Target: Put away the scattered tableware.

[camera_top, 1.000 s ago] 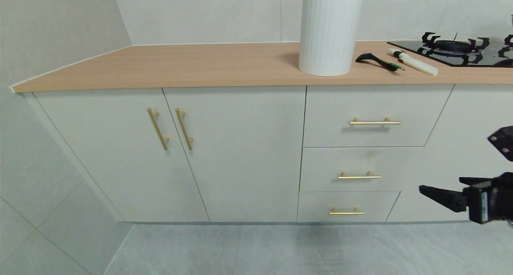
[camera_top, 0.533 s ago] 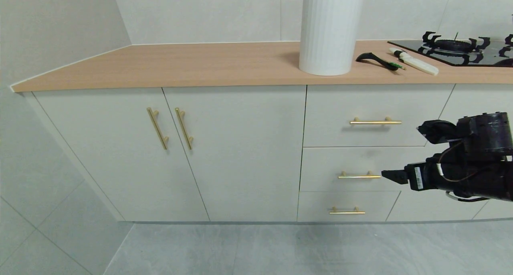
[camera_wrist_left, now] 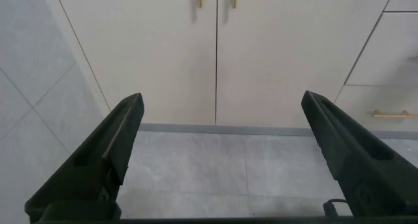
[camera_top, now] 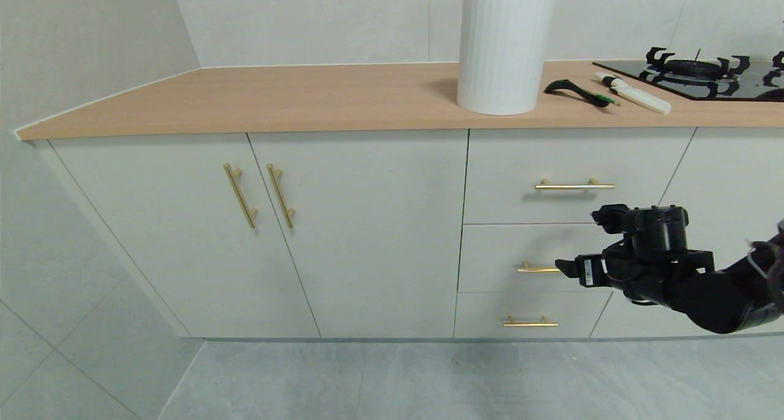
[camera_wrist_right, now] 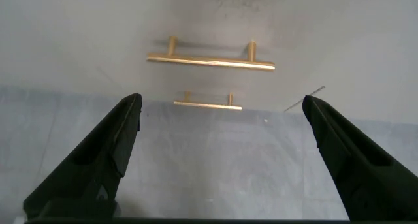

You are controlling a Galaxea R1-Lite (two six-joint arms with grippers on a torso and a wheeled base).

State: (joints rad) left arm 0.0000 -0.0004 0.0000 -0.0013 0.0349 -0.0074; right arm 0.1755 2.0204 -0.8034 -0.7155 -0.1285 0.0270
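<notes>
On the wooden counter (camera_top: pixel 275 101) lie a black scoop-like utensil (camera_top: pixel 576 92) and a white knife with a black band (camera_top: pixel 634 94), to the right of a tall white ribbed container (camera_top: pixel 502 46). My right gripper (camera_top: pixel 579 240) is open and hangs in front of the drawer stack, its lower finger close to the middle drawer's gold handle (camera_top: pixel 538 268). The right wrist view has the right gripper (camera_wrist_right: pixel 222 119) with its fingers wide apart, facing that middle handle (camera_wrist_right: pixel 210 61) and the bottom drawer's handle (camera_wrist_right: pixel 208 105). My left gripper (camera_wrist_left: pixel 222 113) is open and low, facing the cabinet doors.
A black gas hob (camera_top: pixel 704 74) sits at the counter's right end. Two cabinet doors with upright gold handles (camera_top: pixel 263 196) are left of the three drawers; the top drawer handle (camera_top: pixel 574 187) is above my right gripper. Grey tiled floor (camera_top: pixel 392 383) runs below.
My right arm has come in from the right edge, moving left and toward the drawers, so its gripper now sits by the middle drawer handle. Items on the counter have not moved.
</notes>
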